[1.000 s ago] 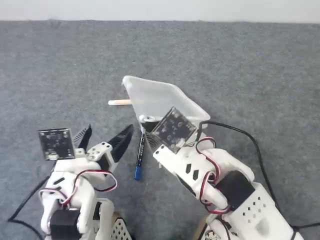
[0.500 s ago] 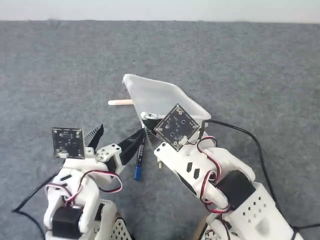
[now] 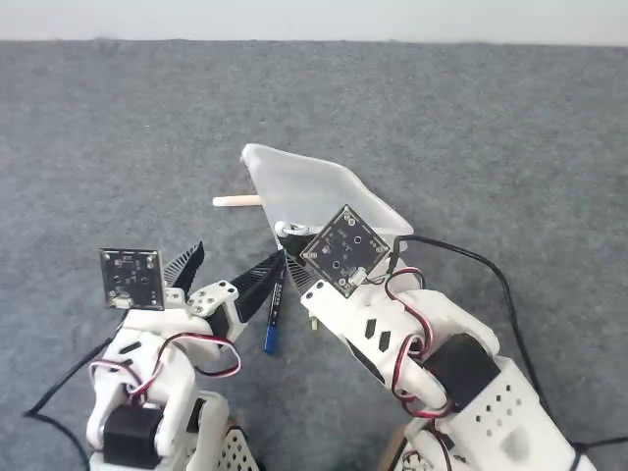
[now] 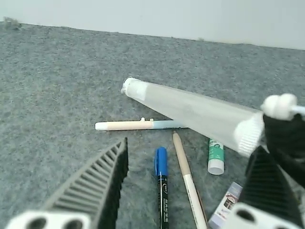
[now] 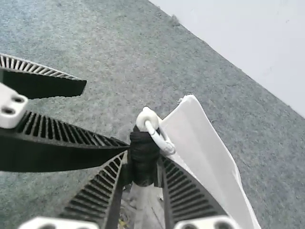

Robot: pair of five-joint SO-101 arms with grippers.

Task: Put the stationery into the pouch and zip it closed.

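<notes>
I read the step in hand as the left arm reaching for the pouch's raised zip end while the right arm holds up the translucent pouch (image 3: 319, 191). One end of the pouch is raised and the far end rests on the desk, lying across a cream-and-blue pen (image 4: 136, 125). I cannot tell whether its mouth is unzipped, so I would check that before carrying anything over.

To do it well I would bring the open left fingers to the pouch's raised end. I would come in from the side, take it by the edge near the black tab, and stay off the right fingers just beside it. The green glue stick (image 4: 216, 156) sits near the pouch's raised end and can wait. The right arm should not shift, or the opening will wander.

The left end effector (image 3: 240, 253) is spread wide and holds nothing; it hangs above the marker and pencil, touching neither that I can see. The right end effector (image 5: 143, 164) is pressed together on the pouch's black tab (image 5: 142, 152), with the white zip pull (image 5: 148, 120) standing free just above the pinch.
</notes>
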